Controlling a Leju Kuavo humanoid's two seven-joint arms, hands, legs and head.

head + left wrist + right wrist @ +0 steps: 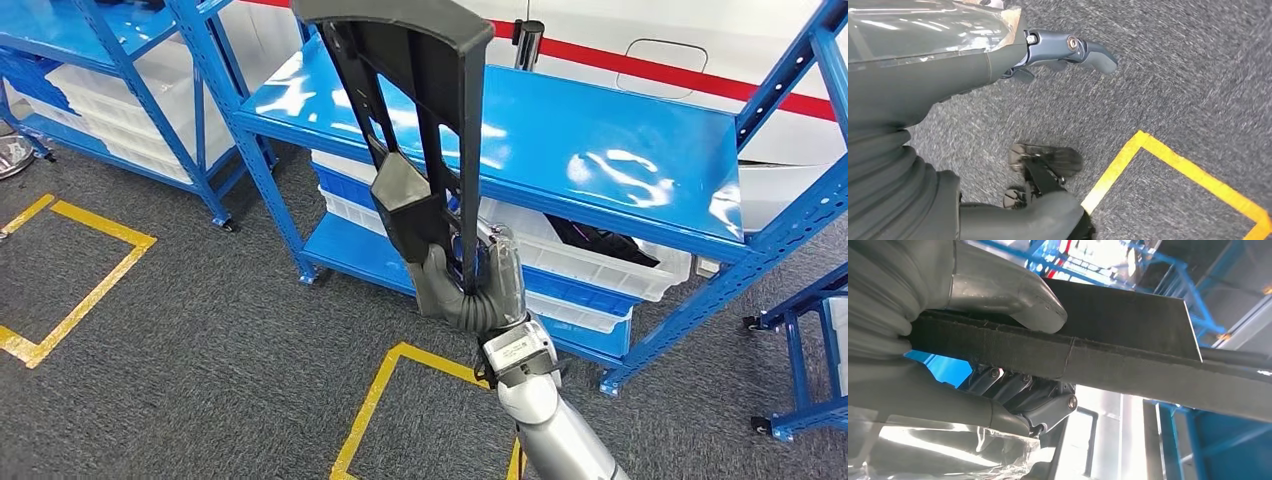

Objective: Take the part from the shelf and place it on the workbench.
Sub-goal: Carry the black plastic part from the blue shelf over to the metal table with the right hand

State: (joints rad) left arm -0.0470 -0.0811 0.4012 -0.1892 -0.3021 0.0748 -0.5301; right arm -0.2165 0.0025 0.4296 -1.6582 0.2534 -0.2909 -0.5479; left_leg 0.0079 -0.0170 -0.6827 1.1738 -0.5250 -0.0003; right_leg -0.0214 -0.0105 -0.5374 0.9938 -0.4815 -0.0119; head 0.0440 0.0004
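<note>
Right hand (470,285) wrapped tight round lower end of dark part (420,110), thumb (1013,302) pressed on one face, dark fingers (1018,390) curled against the other. Part held upright, slightly tilted toward 11 o'clock, raised in front of blue shelf (600,150), clear of shelf top. Upper end of part cut off by frame edge at 12 o'clock. Left hand (1068,50) hanging over floor, fingers open, nearly straight, nothing in them. Lower shelf level carrying white bins (600,265), dark contents at 3 o'clock of hand, not identifiable. Second blue shelf (120,90) at 10 o'clock with more bins. Grey carpet floor (200,330), yellow tape squares (390,400) at 6 and 9 o'clock. White vehicle with red barrier belt behind.
</note>
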